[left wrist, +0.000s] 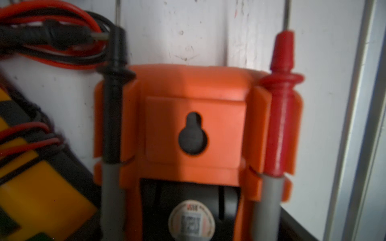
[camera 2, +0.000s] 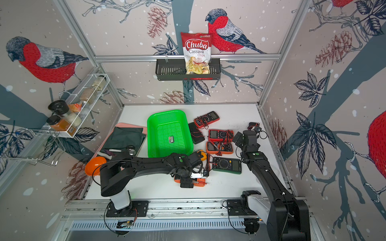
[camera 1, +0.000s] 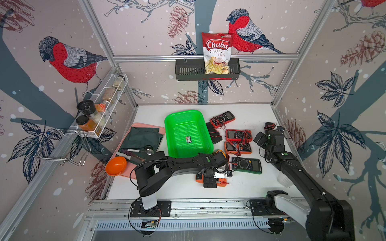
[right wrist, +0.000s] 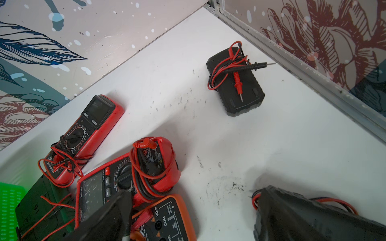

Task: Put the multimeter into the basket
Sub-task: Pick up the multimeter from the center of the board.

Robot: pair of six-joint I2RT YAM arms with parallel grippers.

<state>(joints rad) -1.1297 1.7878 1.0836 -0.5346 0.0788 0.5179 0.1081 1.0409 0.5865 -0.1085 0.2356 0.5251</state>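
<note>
Bright green mesh basket (camera 1: 180,125); orange multimeter (left wrist: 194,98)

We are looking over a crowded white tabletop (camera 1: 240,187).
The bright green perforated plastic basket (camera 1: 181,129) is sitting mid-table, the pink rectangular plastic tray (camera 1: 137,124) lying left of it, a cluster of plastic-cased multimeters (camera 1: 238,134) lying right of it, an orange-cased multimeter (left wrist: 192,100) lying in front.

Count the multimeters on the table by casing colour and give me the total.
Red multimeters: 2
Orange multimeters: 2
Black multimeters: 3
Green multimeter: 1
Yellow multimeter: 1
Total: 9
</note>
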